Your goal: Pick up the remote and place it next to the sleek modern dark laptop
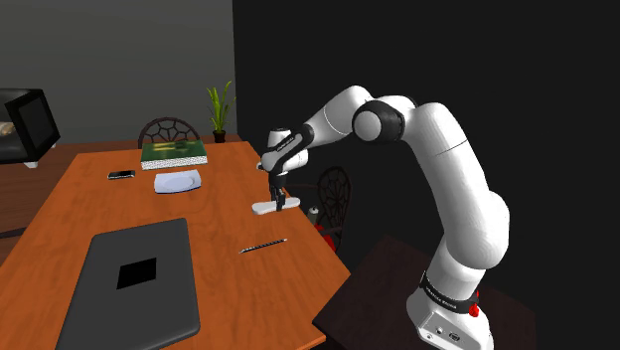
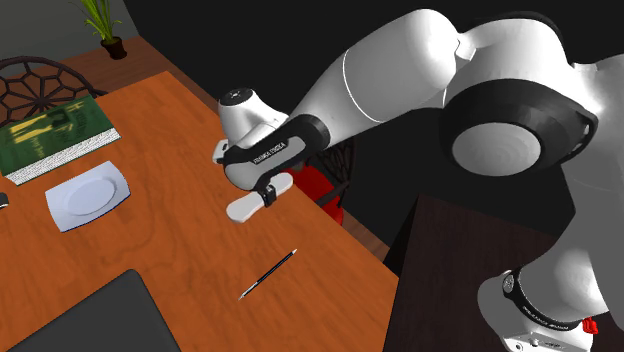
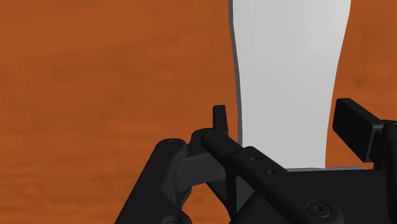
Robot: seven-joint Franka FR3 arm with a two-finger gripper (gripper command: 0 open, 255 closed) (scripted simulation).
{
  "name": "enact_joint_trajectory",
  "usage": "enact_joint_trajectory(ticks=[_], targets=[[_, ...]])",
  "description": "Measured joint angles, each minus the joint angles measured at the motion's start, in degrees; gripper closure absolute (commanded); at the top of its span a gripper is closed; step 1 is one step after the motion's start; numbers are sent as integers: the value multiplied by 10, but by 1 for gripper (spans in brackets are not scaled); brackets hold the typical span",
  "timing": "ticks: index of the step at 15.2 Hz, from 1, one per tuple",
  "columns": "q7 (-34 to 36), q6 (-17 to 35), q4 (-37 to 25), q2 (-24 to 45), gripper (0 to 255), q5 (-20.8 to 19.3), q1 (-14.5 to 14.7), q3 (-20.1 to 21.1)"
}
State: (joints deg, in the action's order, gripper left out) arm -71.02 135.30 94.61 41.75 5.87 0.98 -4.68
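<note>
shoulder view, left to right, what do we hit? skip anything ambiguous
dark boxy appliance → phone → plate → potted plant → remote. Skipped for overlap: laptop, book, pencil.

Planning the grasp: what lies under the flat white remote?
The orange-brown wooden table shows beside the flat white remote, which rests on it. The patch directly beneath is covered.

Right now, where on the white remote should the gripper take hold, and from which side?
Across its narrow waist, from straight above. The white remote lies flat on the wooden table, long and slim, pinched in mid-length, so its long edges should suit a pinch best. The gripper straddles that waist, open.
</note>
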Motion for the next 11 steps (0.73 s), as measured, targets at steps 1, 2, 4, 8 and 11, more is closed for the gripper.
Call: enact_joint_trajectory(ticks=[1,2,4,8,11], targets=[[0,-4,3,-7,255,0,0,-1],[0,-8,3,-11,255,-1,0,-1],[2,-16,5,-21,255,-2,2,-2],[2,-36,7,-44,255,-4,2,-4],[4,-53,4,-57,255,-6,3,-5]])
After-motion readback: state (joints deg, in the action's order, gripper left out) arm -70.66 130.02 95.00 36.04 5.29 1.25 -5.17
